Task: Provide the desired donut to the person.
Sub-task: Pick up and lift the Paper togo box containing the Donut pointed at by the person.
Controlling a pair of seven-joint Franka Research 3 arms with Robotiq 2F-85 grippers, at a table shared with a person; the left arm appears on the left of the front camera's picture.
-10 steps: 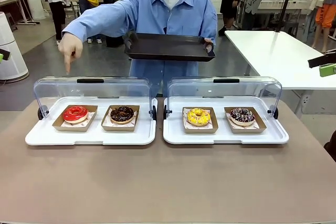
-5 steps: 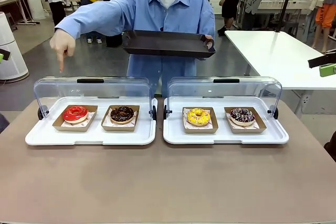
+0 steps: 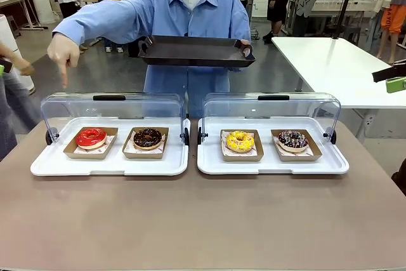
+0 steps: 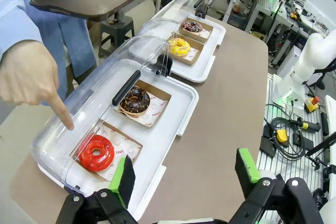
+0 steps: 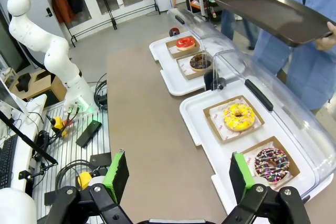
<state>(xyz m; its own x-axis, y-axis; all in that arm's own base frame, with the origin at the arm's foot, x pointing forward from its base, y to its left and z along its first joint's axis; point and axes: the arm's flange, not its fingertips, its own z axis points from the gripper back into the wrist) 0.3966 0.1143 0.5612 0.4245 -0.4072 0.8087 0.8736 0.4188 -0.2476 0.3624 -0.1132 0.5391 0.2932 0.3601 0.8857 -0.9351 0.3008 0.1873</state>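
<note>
Red donut (image 3: 91,137) at nine o'clock on the desk (image 3: 203,220), in a paper boat at the left end of the left white case (image 3: 108,166). Singled out by the person's hand (image 3: 63,52), finger pointing down from twelve o'clock of it. Left claw (image 4: 185,170) and right claw (image 5: 178,170) both spread wide, gripping nothing, well apart from the donuts. Likely slips: taking the chocolate donut (image 3: 148,138) just at three o'clock through misreading the finger; clipping the clear cover (image 3: 111,106) behind; crushing the glaze with too hard a pinch; brushing that hand on approach.
</note>
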